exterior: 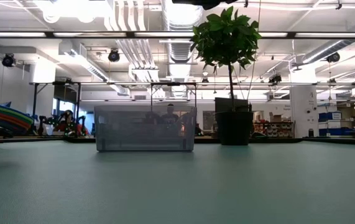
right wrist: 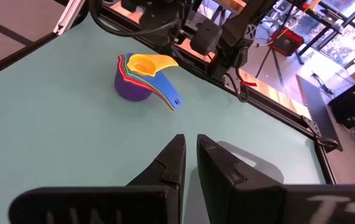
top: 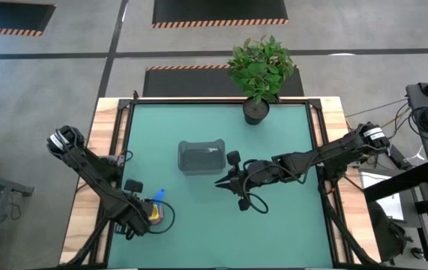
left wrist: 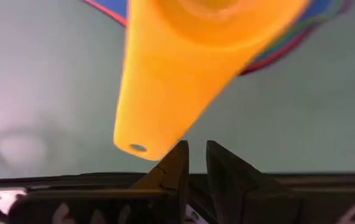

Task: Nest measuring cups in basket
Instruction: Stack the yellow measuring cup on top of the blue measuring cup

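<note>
Grey basket (top: 202, 157): table centre, no cups visible inside.
Cups (right wrist: 141, 76): nested stack, yellow on top, at 8 o'clock, outside basket.
Left gripper (top: 148, 215): beside cups, fingers nearly shut, holding nothing.
Right gripper (top: 221, 182): 4 o'clock of basket, fingers nearly shut, holding nothing.
Plant (top: 261, 69): 12 o'clock edge.

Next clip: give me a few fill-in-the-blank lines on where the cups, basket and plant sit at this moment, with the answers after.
1. The nested measuring cups sit on the table beside the ____ gripper.
2. The topmost cup in the stack is ____.
3. The basket holds ____ cups.
4. The potted plant stands at the table's ____ edge, seen from the robot.

Missing words: left; yellow; no; far
</note>
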You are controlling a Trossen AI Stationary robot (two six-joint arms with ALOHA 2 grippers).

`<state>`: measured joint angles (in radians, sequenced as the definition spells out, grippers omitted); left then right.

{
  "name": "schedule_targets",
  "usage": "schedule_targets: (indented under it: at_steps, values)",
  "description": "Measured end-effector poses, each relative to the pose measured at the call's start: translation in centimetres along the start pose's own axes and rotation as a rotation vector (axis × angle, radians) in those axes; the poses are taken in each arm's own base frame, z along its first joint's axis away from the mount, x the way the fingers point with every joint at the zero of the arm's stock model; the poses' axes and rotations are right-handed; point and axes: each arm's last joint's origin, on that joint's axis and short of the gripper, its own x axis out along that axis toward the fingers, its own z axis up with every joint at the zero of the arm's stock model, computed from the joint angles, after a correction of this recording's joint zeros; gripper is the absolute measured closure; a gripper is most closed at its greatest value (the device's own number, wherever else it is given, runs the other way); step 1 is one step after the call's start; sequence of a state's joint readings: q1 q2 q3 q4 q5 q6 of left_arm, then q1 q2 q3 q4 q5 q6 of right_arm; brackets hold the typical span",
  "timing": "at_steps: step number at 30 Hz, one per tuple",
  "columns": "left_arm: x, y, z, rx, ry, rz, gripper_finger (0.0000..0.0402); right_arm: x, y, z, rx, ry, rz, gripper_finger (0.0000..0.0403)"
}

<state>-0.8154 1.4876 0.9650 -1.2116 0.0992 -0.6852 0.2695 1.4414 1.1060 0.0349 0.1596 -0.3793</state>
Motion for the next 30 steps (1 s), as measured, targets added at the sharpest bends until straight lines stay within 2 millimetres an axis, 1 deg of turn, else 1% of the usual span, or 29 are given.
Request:
schedule_targets:
  at_steps: [4, 7, 11, 16, 18, 22, 25, 30]
  values:
    - [0.2, 0.3, 0.0, -0.018, -0.032, 0.058, 0.0363, 0.0, 0.0, 0.0, 0.001, 0.000, 0.000, 0.0374]
    - [-0.1, 0.4, 0.2, -0.032, -0.087, 0.116, 0.0363, 0.0, 0.0, 0.0, 0.002, 0.000, 0.000, 0.0374]
    - [-1.1, 0.3, 0.6, -0.032, -0.168, 0.163, 0.0363, 0.0, 0.0, 0.0, 0.004, -0.001, 0.000, 0.0374]
    - [-2.4, 0.2, 1.2, -0.037, -0.313, 0.267, 0.0363, 0.0, 0.0, 0.0, 0.005, 0.000, 0.000, 0.0374]
    - [-3.1, 0.3, 1.2, -0.025, -0.322, 0.289, 0.0363, 0.0, 0.0, 0.0, 0.006, 0.000, 0.000, 0.0374]
    - [-4.1, 0.3, 0.8, -0.011, -0.277, 0.296, 0.0363, 0.0, 0.0, 0.0, 0.016, 0.000, 0.000, 0.0374]
    - [-4.0, 0.4, 0.8, -0.015, -0.273, 0.294, 0.0363, 0.0, 0.0, 0.0, 0.015, 0.000, 0.000, 0.0374]
    - [-2.3, 0.8, 0.7, -0.017, -0.249, 0.317, 0.0363, 0.0, 0.0, 0.0, 0.020, 0.001, 0.001, 0.0374]
